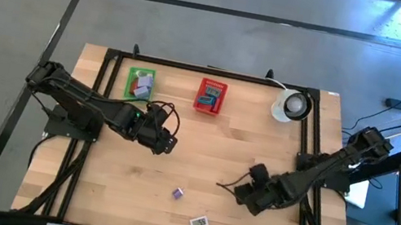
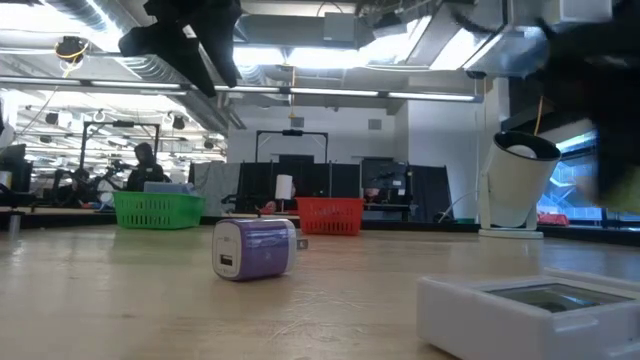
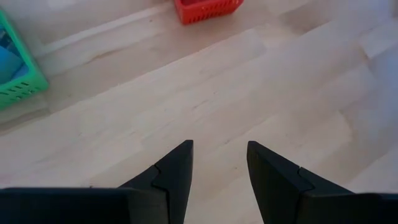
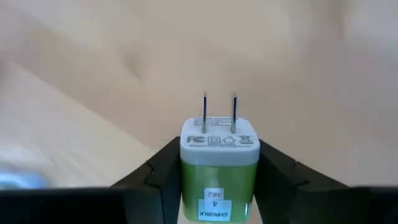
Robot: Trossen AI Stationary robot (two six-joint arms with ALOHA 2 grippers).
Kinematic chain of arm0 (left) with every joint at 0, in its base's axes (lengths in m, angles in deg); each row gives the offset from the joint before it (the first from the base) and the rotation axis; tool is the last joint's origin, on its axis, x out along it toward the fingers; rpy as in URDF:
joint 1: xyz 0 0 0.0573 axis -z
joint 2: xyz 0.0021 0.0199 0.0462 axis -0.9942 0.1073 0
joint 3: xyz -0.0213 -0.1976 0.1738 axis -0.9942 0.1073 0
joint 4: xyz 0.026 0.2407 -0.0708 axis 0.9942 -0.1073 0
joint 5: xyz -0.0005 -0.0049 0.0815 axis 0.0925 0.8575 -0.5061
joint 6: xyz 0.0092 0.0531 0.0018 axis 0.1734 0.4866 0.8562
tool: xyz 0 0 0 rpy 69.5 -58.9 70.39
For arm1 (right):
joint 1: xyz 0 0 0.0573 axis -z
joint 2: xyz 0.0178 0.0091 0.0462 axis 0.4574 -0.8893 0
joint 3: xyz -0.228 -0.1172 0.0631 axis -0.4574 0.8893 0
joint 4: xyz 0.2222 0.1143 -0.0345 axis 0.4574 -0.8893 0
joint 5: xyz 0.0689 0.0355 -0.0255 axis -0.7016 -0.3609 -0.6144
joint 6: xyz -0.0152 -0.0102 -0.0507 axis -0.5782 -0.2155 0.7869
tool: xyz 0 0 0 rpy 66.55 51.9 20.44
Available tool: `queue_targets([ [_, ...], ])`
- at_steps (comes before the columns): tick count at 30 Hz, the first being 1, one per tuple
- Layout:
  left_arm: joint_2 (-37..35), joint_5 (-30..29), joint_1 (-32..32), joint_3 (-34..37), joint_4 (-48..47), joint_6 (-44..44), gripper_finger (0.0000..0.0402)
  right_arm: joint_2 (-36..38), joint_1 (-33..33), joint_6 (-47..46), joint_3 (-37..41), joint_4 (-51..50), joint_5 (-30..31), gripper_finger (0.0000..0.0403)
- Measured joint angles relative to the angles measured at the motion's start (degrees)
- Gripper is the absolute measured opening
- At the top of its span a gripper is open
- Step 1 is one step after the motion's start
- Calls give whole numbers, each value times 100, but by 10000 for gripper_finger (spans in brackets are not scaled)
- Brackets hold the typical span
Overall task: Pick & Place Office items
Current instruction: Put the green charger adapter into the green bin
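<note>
The right end effector (image 4: pixel 217 186) holds a green charger (image 4: pixel 219 163) between its fingers; a loose squeeze could drop it onto the table (image 1: pixel 198 170).

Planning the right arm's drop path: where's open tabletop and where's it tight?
Open: the wide bare stretch between the left gripper and right gripper, below the red basket. Tighter: the front edge, where the lavender block and white flat piece lie, and the back row with the green basket and white lamp.
</note>
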Motion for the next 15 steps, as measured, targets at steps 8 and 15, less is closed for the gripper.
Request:
queue_targets([
  [8, 0, -409, 0, 0, 0, 203, 147, 2, 1223, 3092, -1436, -49, 1641, 155],
  [15, 0, -450, 0, 0, 0, 530, 147, 9, 2113, 5902, -2932, -3, 1800, 155],
])
